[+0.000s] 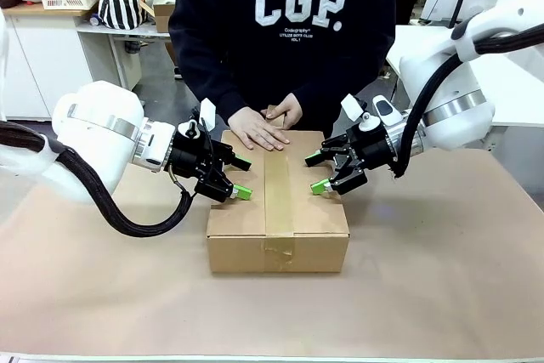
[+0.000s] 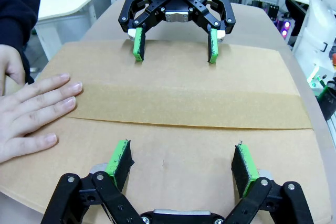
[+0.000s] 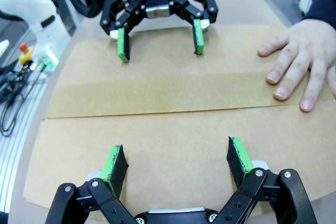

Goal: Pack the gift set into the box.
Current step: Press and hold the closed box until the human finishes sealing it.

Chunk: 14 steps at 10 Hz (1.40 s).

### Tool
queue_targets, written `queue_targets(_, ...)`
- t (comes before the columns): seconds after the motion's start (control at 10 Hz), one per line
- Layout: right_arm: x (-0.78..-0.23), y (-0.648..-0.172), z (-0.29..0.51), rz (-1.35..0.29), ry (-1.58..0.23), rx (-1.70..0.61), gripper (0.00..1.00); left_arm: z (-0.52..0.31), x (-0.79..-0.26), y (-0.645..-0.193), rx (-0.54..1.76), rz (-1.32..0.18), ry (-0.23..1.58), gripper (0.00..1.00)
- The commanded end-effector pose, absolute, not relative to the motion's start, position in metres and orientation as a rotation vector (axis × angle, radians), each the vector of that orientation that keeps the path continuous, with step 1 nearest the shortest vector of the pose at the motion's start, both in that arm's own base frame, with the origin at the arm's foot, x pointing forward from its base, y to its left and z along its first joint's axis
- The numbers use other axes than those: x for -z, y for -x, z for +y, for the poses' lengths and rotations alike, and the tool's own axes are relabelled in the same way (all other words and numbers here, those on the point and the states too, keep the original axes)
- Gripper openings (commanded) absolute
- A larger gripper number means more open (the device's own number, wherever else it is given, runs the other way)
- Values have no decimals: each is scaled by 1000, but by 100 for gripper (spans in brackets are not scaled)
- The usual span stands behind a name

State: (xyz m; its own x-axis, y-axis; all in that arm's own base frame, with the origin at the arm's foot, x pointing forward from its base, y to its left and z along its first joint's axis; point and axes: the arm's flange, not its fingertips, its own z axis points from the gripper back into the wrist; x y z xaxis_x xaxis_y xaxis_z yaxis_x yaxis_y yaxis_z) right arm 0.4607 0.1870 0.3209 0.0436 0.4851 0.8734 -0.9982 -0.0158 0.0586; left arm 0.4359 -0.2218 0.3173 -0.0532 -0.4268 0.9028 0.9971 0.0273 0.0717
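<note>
The counter (image 1: pixel 442 295), covered in brown board, carries the box (image 1: pixel 278 210) at its middle, between the two arms and just in front of the person. The box is closed, its top flaps meeting under a strip of brown tape (image 1: pixel 278 184) that runs from the far edge down over the near face, so packing looks all but finished. Corrugated card like this should be stiff along edges and corners but give a little at the flap centres; the plain surface offers fair grip, and its weight cannot be told. It is far wider than either tool's span, so holding it would likely mean pressing on the flaps or squeezing opposite sides with both arms. The person's hand (image 1: pixel 259 131) lies flat on the far end of the tape. The left tool (image 1: pixel 236 178) is at the box's left flap, fingers spread and empty; the right tool (image 1: pixel 319 172) mirrors it on the right, also spread and holding nothing.
</note>
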Motion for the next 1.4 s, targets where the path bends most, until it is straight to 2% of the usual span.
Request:
queue_targets(0.0, -319, -461, 189, -775, -872, -1390, 100, -220, -314, -434, 1407, -946, 822, 100)
queue_targets(1.3, -319, -461, 189, -775, -872, -1390, 100, -220, -314, -434, 1407, -946, 822, 100)
